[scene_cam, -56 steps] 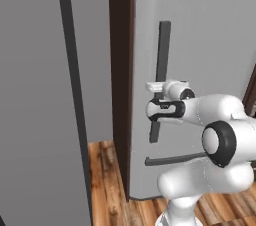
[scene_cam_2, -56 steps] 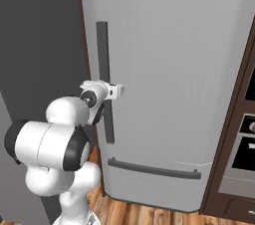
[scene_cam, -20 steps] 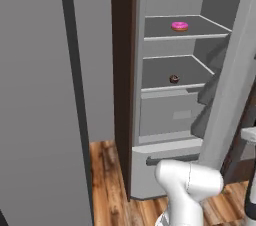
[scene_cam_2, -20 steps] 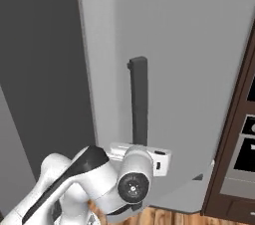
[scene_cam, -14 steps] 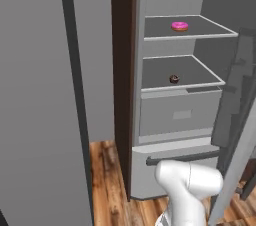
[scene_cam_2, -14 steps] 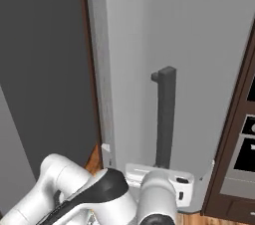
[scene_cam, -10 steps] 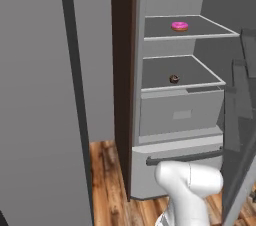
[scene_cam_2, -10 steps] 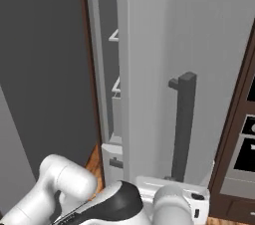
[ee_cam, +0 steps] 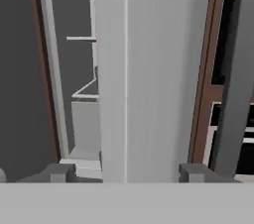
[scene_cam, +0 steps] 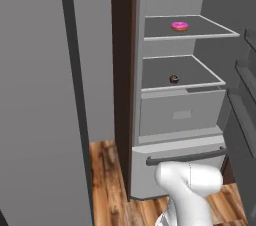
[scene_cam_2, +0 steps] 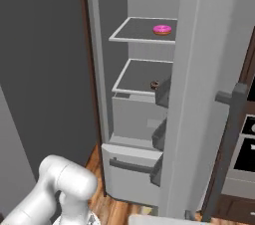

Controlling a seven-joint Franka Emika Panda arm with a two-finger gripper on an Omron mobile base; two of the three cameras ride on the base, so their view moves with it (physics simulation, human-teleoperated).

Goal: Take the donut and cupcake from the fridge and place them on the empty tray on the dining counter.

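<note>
Tall light-grey fridge open; pink-iced ring donut on top shelf, small brown cupcake below. Hand open, empty, facing the door edge. Risk: door could block or snag the reach inward.

Light is flat and even in all three rendered pictures, with no visible source and no glare. The fridge interior reads mid-grey, its shelves casting only faint shade on the back wall. The base views are fairly crisp. The hand view is softer and blocky, edges smeared, the near door edge pale and washed.
</note>
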